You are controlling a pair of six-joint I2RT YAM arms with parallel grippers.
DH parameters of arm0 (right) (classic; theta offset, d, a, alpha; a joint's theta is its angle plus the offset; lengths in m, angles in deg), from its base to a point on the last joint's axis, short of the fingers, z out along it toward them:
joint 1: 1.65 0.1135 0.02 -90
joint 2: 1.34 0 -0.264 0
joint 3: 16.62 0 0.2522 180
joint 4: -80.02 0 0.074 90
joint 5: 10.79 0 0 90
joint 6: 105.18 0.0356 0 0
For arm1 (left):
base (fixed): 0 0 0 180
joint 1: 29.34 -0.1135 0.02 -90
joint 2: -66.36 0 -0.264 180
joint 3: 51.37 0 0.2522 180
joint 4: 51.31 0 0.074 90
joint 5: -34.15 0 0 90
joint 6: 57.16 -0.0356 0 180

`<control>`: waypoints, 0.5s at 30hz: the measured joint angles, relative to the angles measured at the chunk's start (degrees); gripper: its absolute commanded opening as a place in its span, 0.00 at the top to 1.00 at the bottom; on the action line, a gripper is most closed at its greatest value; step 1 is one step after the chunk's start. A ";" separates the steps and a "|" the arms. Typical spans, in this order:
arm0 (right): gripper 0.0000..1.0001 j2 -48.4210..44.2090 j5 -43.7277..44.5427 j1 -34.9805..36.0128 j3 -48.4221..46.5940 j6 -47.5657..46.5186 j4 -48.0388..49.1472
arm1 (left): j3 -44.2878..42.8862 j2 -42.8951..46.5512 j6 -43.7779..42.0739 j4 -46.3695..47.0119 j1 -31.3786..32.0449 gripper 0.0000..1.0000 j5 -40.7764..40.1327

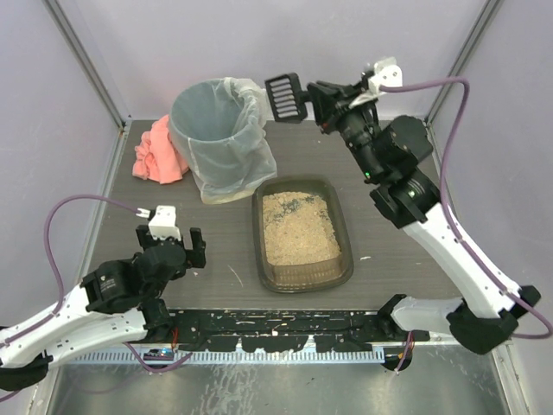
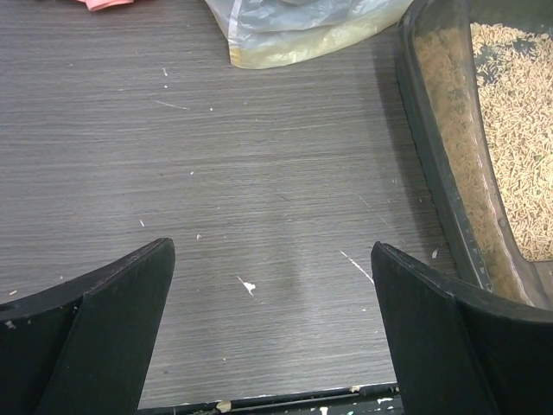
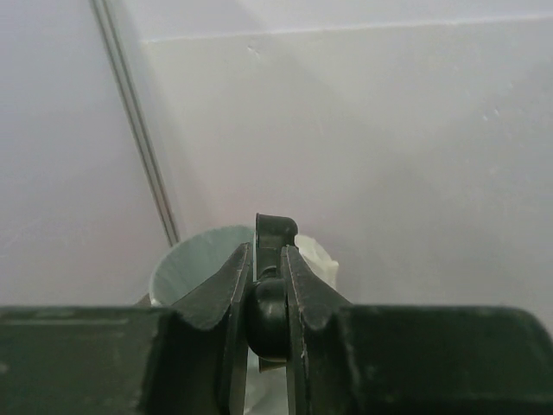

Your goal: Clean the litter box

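Observation:
The litter box (image 1: pixel 346 259), a dark brown-grey tray of beige litter, lies at the table's middle; its left wall (image 2: pixel 432 156) shows in the left wrist view. My right gripper (image 1: pixel 316 99) is shut on the handle of the black slotted scoop (image 1: pixel 286 96), held in the air at the right rim of the round grey bin (image 1: pixel 207 108). In the right wrist view the gripper (image 3: pixel 268 259) clamps the scoop (image 3: pixel 275 233) edge-on, with the bin (image 3: pixel 194 259) behind it. My left gripper (image 1: pixel 171 243) is open and empty, well above the table left of the litter box; its fingers (image 2: pixel 112 328) show wide apart.
A pink cloth (image 1: pixel 156 152) lies left of the bin. The bin's clear liner (image 2: pixel 294 26) hangs to the table, with some litter in its fold. Litter crumbs (image 2: pixel 248 285) dot the table. The table's front rail (image 1: pixel 276 324) runs along the near edge. Walls enclose the back and sides.

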 measured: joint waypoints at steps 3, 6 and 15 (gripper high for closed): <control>0.99 -5.70 3.32 -0.68 6.51 2.56 -2.89 | 0.00 -1.38 -0.20 0.57 0.00 0.02 0.61; 0.99 -10.32 6.62 -0.66 12.39 5.46 -6.62 | 0.00 -3.02 -0.59 2.01 0.00 0.02 1.49; 0.99 -15.91 12.24 -0.68 23.21 17.42 -19.17 | -1.95 -16.31 -4.31 11.02 -0.02 0.07 5.95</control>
